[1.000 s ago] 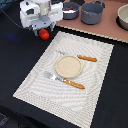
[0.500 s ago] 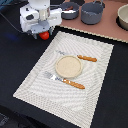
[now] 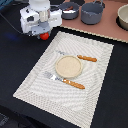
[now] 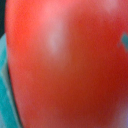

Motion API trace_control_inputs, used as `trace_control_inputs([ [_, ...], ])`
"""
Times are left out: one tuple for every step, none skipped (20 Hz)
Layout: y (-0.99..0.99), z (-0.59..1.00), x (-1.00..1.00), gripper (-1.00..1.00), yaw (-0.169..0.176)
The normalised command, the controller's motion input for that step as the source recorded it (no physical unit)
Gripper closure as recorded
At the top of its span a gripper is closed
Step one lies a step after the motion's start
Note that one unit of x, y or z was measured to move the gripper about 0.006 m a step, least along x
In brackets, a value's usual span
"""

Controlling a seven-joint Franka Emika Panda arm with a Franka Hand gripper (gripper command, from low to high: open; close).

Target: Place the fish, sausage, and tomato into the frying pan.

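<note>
- Gripper (image 3: 44, 33) of the white robot arm, low over the dark table surface (image 3: 15, 55) just off the far corner of the striped beige placemat (image 3: 95, 75); whether its jaws are closed cannot be told.
- Small glossy red-orange tomato (image 3: 45, 36), showing directly beneath the gripper; in the wrist view it fills nearly the whole picture (image 4: 65, 65).
- Round blue-grey frying pan (image 3: 69, 11), at the far edge, holding a pale piece and a dark reddish piece, too small to identify.
- Larger grey pot (image 3: 93, 13), beside the pan to the exterior view's right; contents not visible.
- Round tan plate (image 3: 67, 66), centred on the placemat, between two orange-handled pieces of cutlery (image 3: 75, 83).
</note>
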Motion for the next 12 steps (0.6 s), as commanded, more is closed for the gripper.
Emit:
trace_control_inputs([
  [0.22, 1.00, 0.19, 1.00, 0.039],
  [0.22, 1.00, 0.19, 1.00, 0.039],
  [0.25, 1.00, 0.22, 1.00, 0.043],
  [0.40, 1.00, 0.33, 1.00, 0.049],
  [0.45, 1.00, 0.38, 1.00, 0.050],
  [0.47, 1.00, 0.40, 1.00, 0.055],
  [0.52, 1.00, 0.45, 1.00, 0.056],
  [0.55, 1.00, 0.47, 1.00, 0.056],
  [0.63, 1.00, 0.53, 1.00, 0.048],
  [0.70, 1.00, 0.63, 1.00, 0.032],
  [0.75, 1.00, 0.69, 1.00, 0.028],
  [0.78, 1.00, 0.75, 1.00, 0.028],
])
